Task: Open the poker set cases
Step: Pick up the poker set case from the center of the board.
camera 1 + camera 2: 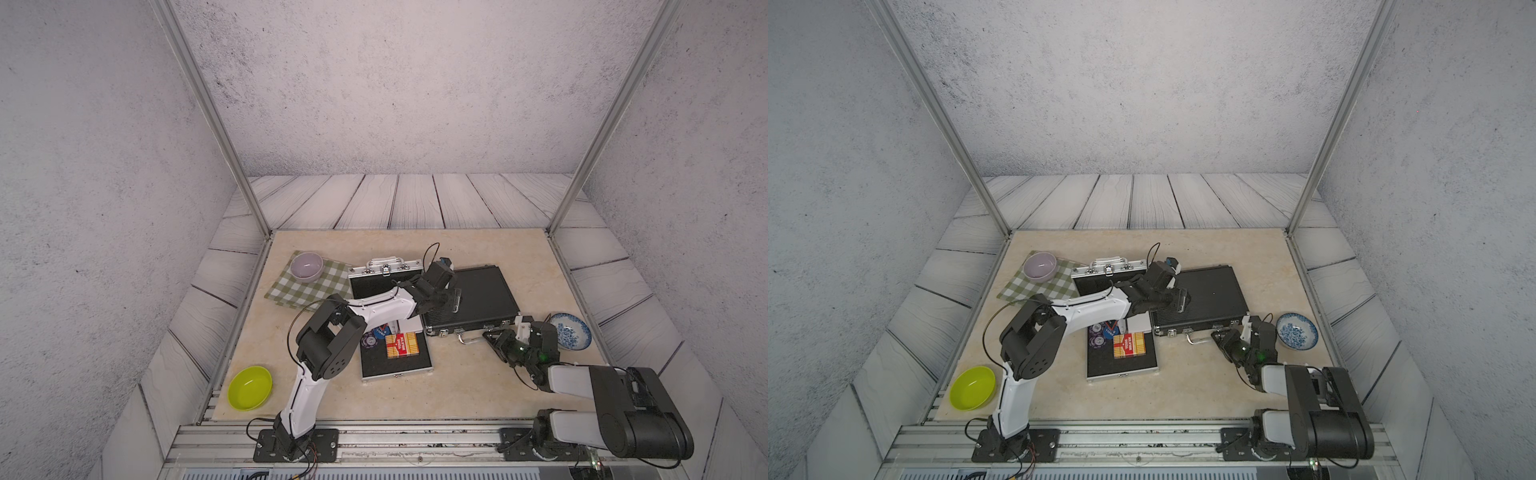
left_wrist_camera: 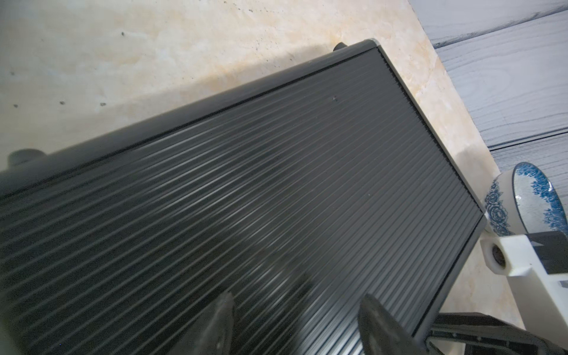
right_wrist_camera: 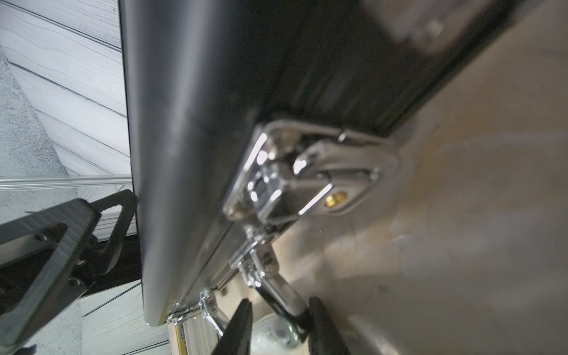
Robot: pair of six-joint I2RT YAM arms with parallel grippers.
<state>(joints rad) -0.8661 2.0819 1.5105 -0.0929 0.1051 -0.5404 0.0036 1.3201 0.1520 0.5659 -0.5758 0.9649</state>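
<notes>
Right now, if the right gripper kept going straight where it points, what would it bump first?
Probably the metal handle of the black case: it sits between the fingers of the right gripper. Behind it comes the case's front side. The close view is blurry, so depth is unsure.

Smaller case (image 1: pixel 392 365) just left of larger case (image 1: pixel 484 297), bowl (image 1: pixel 306 266) on cloth (image 1: pixel 297 293) — behind, farther left

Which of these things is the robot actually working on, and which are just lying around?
Job in hand:
silver case, already open
black case, shut
left gripper, over its lid
right gripper, around its handle

Lying about:
purple bowl
checked cloth
green bowl
blue patterned bowl
</notes>
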